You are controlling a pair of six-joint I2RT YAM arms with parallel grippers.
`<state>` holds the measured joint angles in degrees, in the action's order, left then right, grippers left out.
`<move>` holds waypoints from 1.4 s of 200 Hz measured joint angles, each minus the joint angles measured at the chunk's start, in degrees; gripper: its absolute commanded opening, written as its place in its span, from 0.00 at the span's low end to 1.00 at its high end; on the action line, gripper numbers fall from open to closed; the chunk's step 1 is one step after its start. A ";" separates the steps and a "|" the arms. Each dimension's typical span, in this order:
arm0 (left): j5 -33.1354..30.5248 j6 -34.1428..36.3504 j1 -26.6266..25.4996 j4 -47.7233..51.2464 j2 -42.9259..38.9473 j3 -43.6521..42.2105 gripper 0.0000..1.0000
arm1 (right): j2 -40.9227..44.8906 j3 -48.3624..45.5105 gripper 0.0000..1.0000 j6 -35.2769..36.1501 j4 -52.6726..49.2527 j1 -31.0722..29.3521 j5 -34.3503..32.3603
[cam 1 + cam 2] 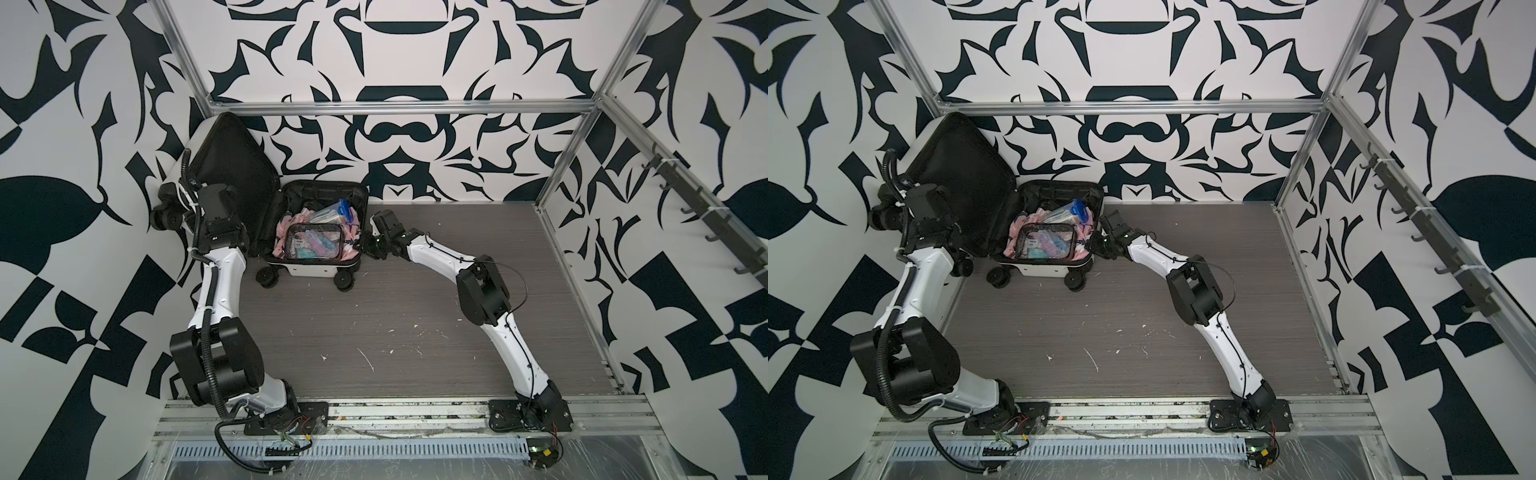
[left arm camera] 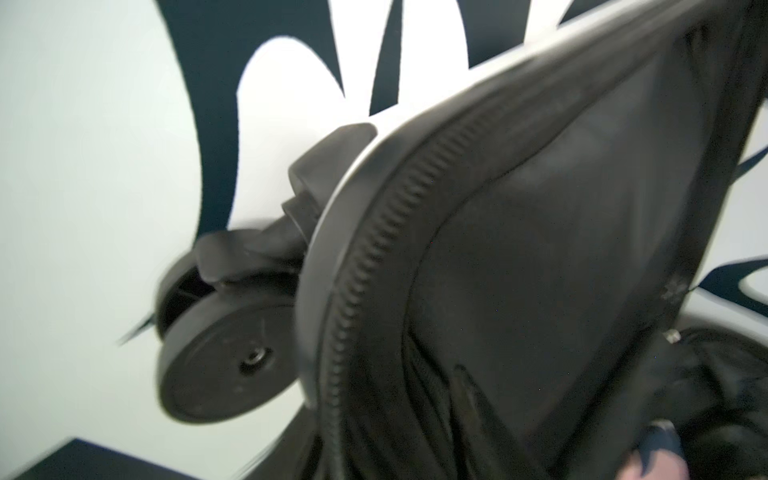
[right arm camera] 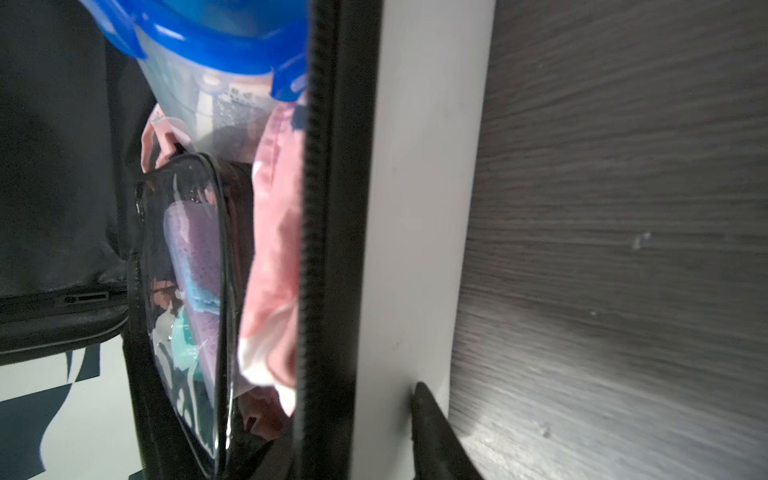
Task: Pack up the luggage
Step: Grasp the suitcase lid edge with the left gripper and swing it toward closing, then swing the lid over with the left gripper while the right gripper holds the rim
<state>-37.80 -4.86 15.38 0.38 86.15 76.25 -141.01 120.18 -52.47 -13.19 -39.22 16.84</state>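
Observation:
The luggage [image 1: 316, 270] [image 1: 1050, 270] lies open at the back left of the table, its white base flat on its back. Its black-lined lid [image 1: 232, 166] [image 2: 540, 249] stands tilted up on the left. Inside lie a clear black-trimmed pouch [image 1: 313, 241] [image 3: 187, 270], pink cloth [image 1: 291, 220] and a blue-lidded clear container [image 1: 332, 212] [image 3: 208, 41]. My left gripper [image 1: 243, 247] [image 1: 959, 247] sits at the lid's raised rim, which runs between its jaws. My right gripper [image 1: 368, 245] [image 1: 1096, 245] straddles the base's right wall [image 3: 415, 208]. One of its fingers [image 3: 436, 440] presses the white shell; the other is hidden.
The grey wood table [image 1: 415, 311] runs in front of and to the right of the case, flecked with white scraps. A lid wheel [image 2: 224, 357] hangs close to the left wall. A rail of black hooks [image 1: 706, 216] lines the right wall.

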 measured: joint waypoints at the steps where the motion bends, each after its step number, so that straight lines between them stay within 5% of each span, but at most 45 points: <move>1: 0.13 -0.17 0.00 -0.02 0.00 0.00 0.25 | 0.00 -0.02 0.27 0.00 0.00 0.00 -0.02; 29: -1.27 -4.28 0.48 -0.42 -0.15 -0.31 0.00 | 1.18 -2.05 0.17 -0.37 2.16 0.04 -0.85; 60: -1.70 -6.75 0.44 -2.10 -0.92 -1.64 0.00 | 2.97 -5.75 0.00 -0.68 5.86 0.09 -1.29; 109: -3.02 -8.52 -2.23 -3.41 -7.23 -8.44 0.00 | 8.24 -15.63 0.00 -1.09 13.77 0.15 -1.18; 185: -11.17 -10.32 -14.84 4.07 -22.01 -16.55 0.00 | 23.96 -40.17 0.00 -1.22 21.09 0.81 -3.02; 280: -15.23 -26.27 -34.99 24.65 -39.87 -22.45 0.00 | 49.70 -68.13 0.00 2.67 17.03 3.23 -9.25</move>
<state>-53.04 -31.14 -19.62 25.04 46.28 53.80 -91.31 52.05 -49.80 3.84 -35.99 7.60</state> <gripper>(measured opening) 0.104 0.135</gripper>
